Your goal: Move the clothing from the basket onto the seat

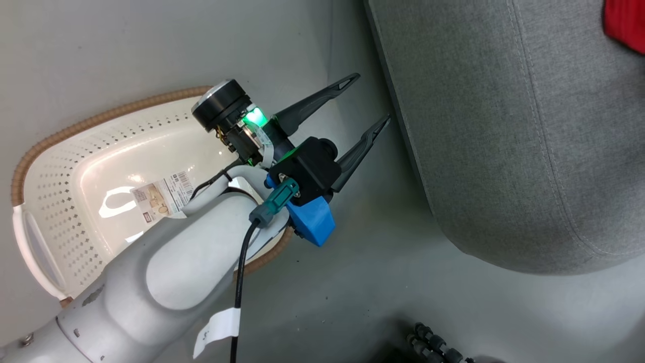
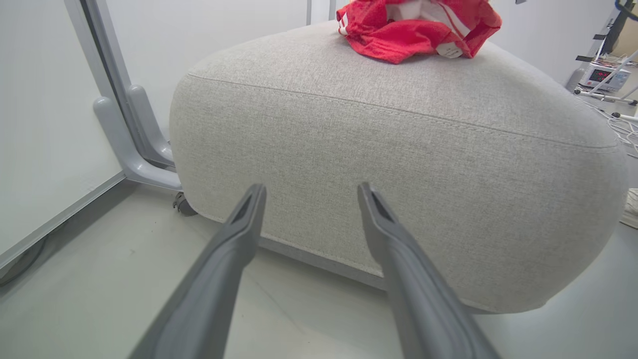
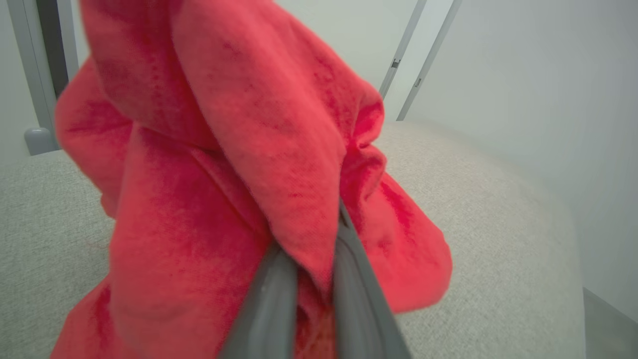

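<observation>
The right tool (image 3: pixel 314 257) pinches red clothing (image 3: pixel 224 174), seemingly above the seat (image 3: pixel 498 224).

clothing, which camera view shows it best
Left wrist view: the clothing lies bunched on the seat, white trim visible. Right wrist view gives a blurred close-up of red fabric in the right pincer; head view catches a red corner.

One basket (image 1: pixel 101 119), one seat (image 1: pixel 504 126), left hand (image 1: pixel 372 96), right hand (image 3: pixel 314 249), one clothing (image 2: pixel 398 40) heap
</observation>
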### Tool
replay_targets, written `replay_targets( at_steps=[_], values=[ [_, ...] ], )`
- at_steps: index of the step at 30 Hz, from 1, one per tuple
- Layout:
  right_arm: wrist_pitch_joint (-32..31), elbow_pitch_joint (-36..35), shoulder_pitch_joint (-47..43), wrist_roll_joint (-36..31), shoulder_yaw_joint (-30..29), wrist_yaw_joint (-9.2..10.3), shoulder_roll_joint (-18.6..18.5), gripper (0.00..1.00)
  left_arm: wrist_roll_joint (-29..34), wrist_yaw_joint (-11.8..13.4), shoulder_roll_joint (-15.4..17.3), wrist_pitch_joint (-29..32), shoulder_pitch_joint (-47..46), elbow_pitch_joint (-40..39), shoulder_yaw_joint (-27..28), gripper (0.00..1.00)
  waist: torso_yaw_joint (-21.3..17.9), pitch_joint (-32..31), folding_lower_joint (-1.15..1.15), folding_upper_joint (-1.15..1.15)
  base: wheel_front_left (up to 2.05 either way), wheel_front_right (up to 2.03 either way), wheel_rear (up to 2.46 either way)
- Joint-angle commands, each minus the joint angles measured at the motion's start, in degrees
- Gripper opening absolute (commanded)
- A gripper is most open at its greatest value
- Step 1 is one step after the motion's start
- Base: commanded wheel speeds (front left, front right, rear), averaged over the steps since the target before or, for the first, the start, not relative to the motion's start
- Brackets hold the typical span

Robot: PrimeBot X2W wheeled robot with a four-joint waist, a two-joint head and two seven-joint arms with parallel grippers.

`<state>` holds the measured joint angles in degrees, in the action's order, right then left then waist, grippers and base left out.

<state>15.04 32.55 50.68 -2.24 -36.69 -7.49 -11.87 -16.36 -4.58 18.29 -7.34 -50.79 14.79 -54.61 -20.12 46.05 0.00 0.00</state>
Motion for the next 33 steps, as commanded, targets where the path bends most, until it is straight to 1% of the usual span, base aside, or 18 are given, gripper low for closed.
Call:
replay_targets(
  at_steps=[1, 2, 6, 10, 14, 20, 23, 27, 33],
  values=[
    [0.2, -0.1, -0.7, -0.5, -0.1, -0.01, -0.7, 0.54, -0.2, 0.2, 0.1, -0.5, 0.3, 0.1, -0.1, 1.0, 0.2, -0.7, 0.0, 0.0, 0.0, 0.0, 0.0],
    [0.2, -0.4, -0.7, -0.3, -0.2, 0.0, -1.4, 1.0, -0.3, 0.3, -0.2, -0.8, 0.5, 0.3, -0.2, 1.0, 0.4, -1.4, 0.0, 0.0, 0.0, 0.0, 0.0],
    [0.2, -2.7, -4.0, -0.1, 0.9, -0.01, -2.6, 1.0, -1.0, 0.5, -1.4, -2.5, 1.7, 1.5, -0.6, 1.0, 1.0, -4.5, 0.0, 0.0, 0.0, 0.0, 0.0],
    [0.2, -5.1, -8.8, 0.1, 3.1, -0.01, -4.1, 1.0, -2.0, 0.9, -2.6, -4.5, 3.1, 3.3, -0.5, 1.0, 1.7, -8.7, 0.0, 0.0, 0.0, 0.0, 0.0],
    [0.2, -8.1, -14.2, 0.8, 5.3, -0.01, -4.8, 1.0, -3.4, 1.4, -3.9, -6.4, 5.0, 5.3, 0.2, 1.0, 2.7, -13.7, 0.0, 0.0, 0.0, 0.0, 0.0],
    [0.2, -13.4, -20.2, 2.1, 10.9, 0.0, -4.0, 1.0, -5.3, 3.2, -5.4, -7.8, 8.6, 6.9, 3.5, 1.0, 4.3, -20.9, 0.0, 0.0, 0.0, 0.0, 0.0],
    [0.2, -16.2, -22.8, 2.6, 14.6, -0.01, -3.2, 1.0, -5.4, 4.4, -5.9, -7.9, 10.7, 5.2, 7.1, 1.0, 5.7, -24.2, 0.0, 0.0, 0.0, 0.0, 0.0],
    [0.2, -19.6, -25.8, 2.2, 18.9, -0.01, -2.0, 1.0, -3.8, 5.4, -6.5, -7.9, 14.4, 2.0, 12.7, 1.0, 8.2, -27.9, 0.0, 0.0, 0.0, 0.0, 0.0],
    [0.2, -22.0, -28.4, 1.5, 24.6, -0.01, -0.5, 1.0, -1.0, 5.2, -7.6, -7.9, 20.0, -0.3, 21.3, 1.0, 12.2, -32.5, 0.0, 0.0, 0.0, 0.0, 0.0]
  ],
)
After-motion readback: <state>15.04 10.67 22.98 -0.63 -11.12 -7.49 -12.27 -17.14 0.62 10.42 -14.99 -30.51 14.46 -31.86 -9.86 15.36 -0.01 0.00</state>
